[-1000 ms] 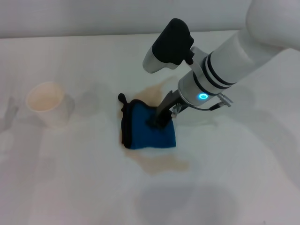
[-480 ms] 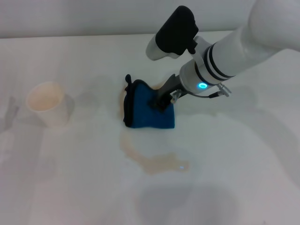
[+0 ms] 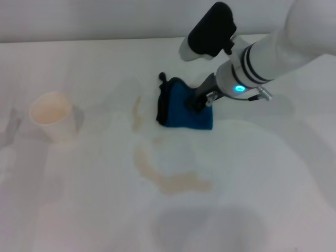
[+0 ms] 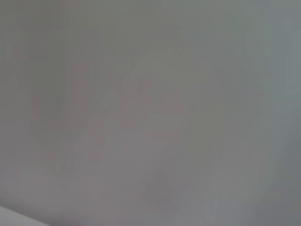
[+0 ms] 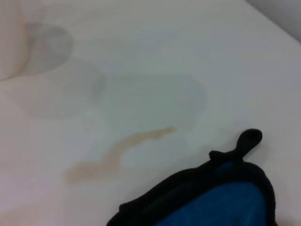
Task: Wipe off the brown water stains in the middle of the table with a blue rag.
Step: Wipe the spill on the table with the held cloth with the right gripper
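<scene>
1. Cup [image 3: 51, 114]: white paper, upright on the table [image 3: 273, 178] at far left, well apart from everything else. A pale blur of it also sits at one edge of the right wrist view [image 5: 10, 42].
2. Stains [image 3: 173, 181]: light tan, thin and streaky. One narrow streak [image 3: 137, 113] runs between cup and rag, and a wider lobed patch lies nearer the robot, below the rag in the head view. The right wrist view shows a curved tan streak [image 5: 117, 153] just beyond the rag's black edge.
3. Rag [image 3: 184, 105]: bright blue, folded, lying flat on the table right of centre toward the far side. Black trim runs down its left edge and a black loop [image 3: 162, 77] sticks out at the far left corner. It lies apart from the tan patch.
4. Right gripper [image 3: 197, 103]: black fingers come down at a slant onto the rag's right part and press it to the table. Whether the fingers are spread or pressed together, I cannot tell. White arm with a glowing ring reaches in from the upper right.
5. Left gripper: not seen; its wrist view is plain grey.
</scene>
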Tool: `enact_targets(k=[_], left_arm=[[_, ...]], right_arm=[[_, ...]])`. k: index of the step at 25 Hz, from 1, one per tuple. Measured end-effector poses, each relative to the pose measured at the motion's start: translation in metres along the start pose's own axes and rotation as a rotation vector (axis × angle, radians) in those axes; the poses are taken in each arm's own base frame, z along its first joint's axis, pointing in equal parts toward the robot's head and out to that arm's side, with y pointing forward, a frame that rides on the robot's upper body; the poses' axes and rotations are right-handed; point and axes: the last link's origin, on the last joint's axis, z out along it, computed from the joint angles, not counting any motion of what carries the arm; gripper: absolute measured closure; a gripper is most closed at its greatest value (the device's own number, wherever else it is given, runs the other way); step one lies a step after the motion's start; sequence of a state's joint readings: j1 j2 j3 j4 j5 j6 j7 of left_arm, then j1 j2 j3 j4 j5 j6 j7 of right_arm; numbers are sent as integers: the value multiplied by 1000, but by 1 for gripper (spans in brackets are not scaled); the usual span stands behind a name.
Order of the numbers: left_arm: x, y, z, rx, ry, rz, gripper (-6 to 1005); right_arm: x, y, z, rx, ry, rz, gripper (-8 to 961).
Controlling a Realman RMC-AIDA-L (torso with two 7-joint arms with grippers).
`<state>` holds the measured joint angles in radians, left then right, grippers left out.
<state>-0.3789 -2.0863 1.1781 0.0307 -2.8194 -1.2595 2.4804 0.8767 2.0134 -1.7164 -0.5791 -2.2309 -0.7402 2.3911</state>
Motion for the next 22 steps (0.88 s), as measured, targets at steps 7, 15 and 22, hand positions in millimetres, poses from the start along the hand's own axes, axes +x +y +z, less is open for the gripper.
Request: enact_targets(k=[7,15,22], left_arm=[[0,0,0,0,0,0,123],[0,0,0,-1,2,0,123],[1,3,4,-11,3,0,123]], right_arm=[[5,-31,-11,90,-4,41,897],[21,-58,-20,158,15,109,897],[16,-36,-10,85,23,113,898]])
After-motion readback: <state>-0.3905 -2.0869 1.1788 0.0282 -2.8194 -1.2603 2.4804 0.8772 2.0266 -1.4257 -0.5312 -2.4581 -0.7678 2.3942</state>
